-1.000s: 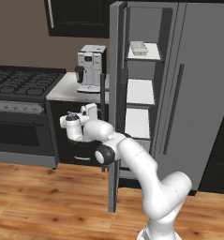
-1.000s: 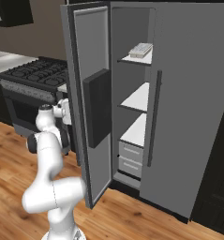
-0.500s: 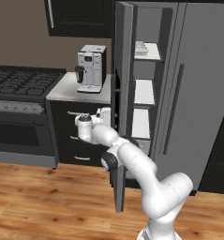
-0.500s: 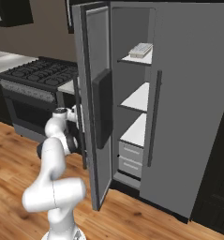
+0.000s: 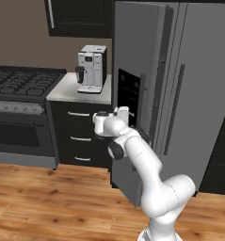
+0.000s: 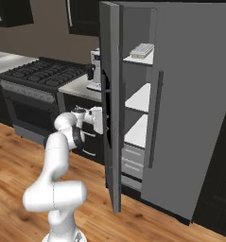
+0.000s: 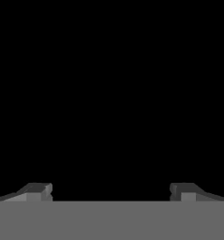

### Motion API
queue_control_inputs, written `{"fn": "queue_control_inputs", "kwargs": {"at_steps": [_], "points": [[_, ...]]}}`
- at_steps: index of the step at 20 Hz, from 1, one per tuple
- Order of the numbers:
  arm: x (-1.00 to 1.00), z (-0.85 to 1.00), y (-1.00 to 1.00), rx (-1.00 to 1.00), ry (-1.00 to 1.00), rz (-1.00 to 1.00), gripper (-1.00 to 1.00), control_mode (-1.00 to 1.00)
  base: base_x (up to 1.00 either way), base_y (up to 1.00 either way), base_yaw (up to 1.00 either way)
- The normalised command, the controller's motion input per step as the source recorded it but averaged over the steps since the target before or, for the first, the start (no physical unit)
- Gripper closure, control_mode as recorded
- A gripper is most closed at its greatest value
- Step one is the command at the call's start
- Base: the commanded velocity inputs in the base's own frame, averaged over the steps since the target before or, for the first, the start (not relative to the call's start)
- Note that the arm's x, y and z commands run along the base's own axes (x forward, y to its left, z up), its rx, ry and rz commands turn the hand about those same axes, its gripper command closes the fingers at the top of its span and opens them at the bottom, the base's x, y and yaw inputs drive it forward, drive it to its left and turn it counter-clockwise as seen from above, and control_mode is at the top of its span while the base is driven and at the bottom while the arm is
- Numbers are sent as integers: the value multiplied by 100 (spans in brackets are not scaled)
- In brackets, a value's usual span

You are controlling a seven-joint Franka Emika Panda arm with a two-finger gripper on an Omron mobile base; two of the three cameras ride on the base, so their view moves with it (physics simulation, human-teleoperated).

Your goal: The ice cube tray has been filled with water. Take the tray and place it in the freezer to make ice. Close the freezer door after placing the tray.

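Grey freezer door (image 6: 110,101) is standing part-open with your end effector (image 6: 104,120) spread wide, gripping nothing, pressing its black dispenser panel (image 5: 129,97), while the ice cube tray (image 6: 142,50) is sitting on the freezer's top shelf (image 6: 145,57); risk you're facing: tips sliding off, door stopping ajar.

No readable text, label, brand or number is showing on any appliance or surface in these views.

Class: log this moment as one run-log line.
tray: top freezer shelf | freezer door: partly open | gripper: open, against door's dispenser panel | phase: closing
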Motion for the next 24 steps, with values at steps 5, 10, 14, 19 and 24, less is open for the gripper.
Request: {"fn": "queue_control_inputs", "kwargs": {"at_steps": [5, 10, 14, 19, 24], "points": [[22, -6, -99, 0, -1, 16, -100, -100, 0, 0, 0], [12, -10, -100, 1, -4, 19, -100, -100, 0, 0, 0], [17, -2, -100, 4, -4, 21, -100, -100, 0, 0, 0], [25, 0, -100, 14, -2, 31, -100, -100, 0, 0, 0], [33, 0, -100, 19, -11, 49, -100, -100, 0, 0, 0]]}}
